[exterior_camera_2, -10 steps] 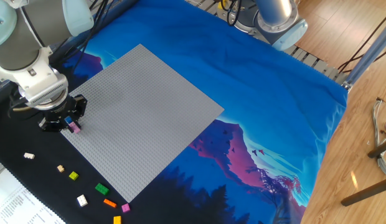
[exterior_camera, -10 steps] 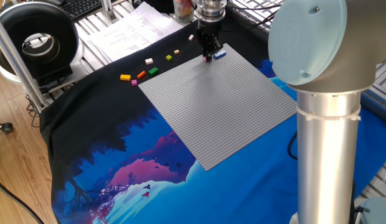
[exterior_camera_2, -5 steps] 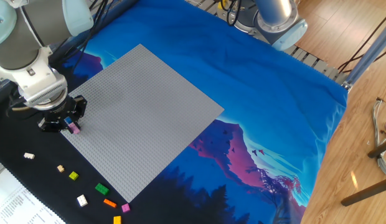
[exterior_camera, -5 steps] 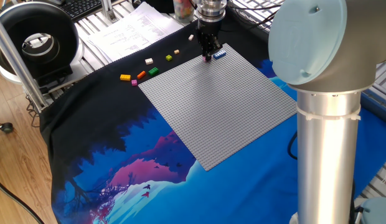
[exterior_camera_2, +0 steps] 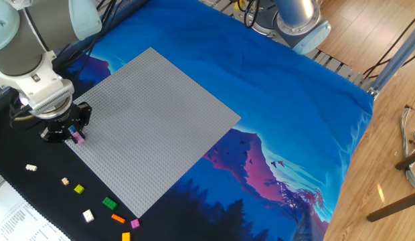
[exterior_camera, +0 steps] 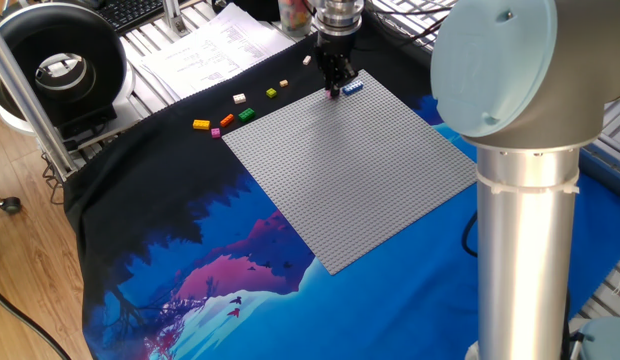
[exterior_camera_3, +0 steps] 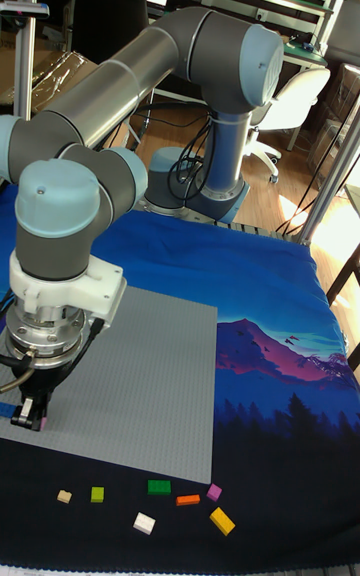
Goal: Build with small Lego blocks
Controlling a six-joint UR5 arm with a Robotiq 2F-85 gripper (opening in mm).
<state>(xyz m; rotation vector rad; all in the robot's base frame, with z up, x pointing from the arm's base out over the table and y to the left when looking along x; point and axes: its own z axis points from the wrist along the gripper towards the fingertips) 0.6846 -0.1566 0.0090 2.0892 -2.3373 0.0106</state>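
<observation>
My gripper (exterior_camera: 333, 86) (exterior_camera_2: 71, 131) (exterior_camera_3: 34, 417) points straight down over the far corner of the grey baseplate (exterior_camera: 350, 165), shut on a pink brick (exterior_camera: 335, 93) (exterior_camera_2: 78, 137) (exterior_camera_3: 38, 424) at the plate's surface. A blue brick (exterior_camera: 352, 87) (exterior_camera_3: 8, 409) sits on the plate right beside it. Other small Lego blocks lie loose on the black cloth beside the plate: yellow (exterior_camera: 201, 125), orange (exterior_camera: 227, 120), green (exterior_camera: 247, 114) (exterior_camera_2: 110, 203), white (exterior_camera: 239, 98) (exterior_camera_2: 88, 215), lime (exterior_camera: 272, 93) (exterior_camera_2: 79, 189), tan (exterior_camera: 284, 83) (exterior_camera_2: 65, 181) and another pink (exterior_camera_2: 134, 223).
A blue and black printed cloth (exterior_camera_2: 281, 100) covers the table under the plate. Printed paper sheets (exterior_camera: 205, 50) lie behind the loose bricks. A black round device (exterior_camera: 55, 65) stands at the table's left end. The arm's large base column (exterior_camera: 525, 200) rises at the right.
The gripper and its pink brick have shifted only a hair at the plate's corner. The loose bricks lie where they were.
</observation>
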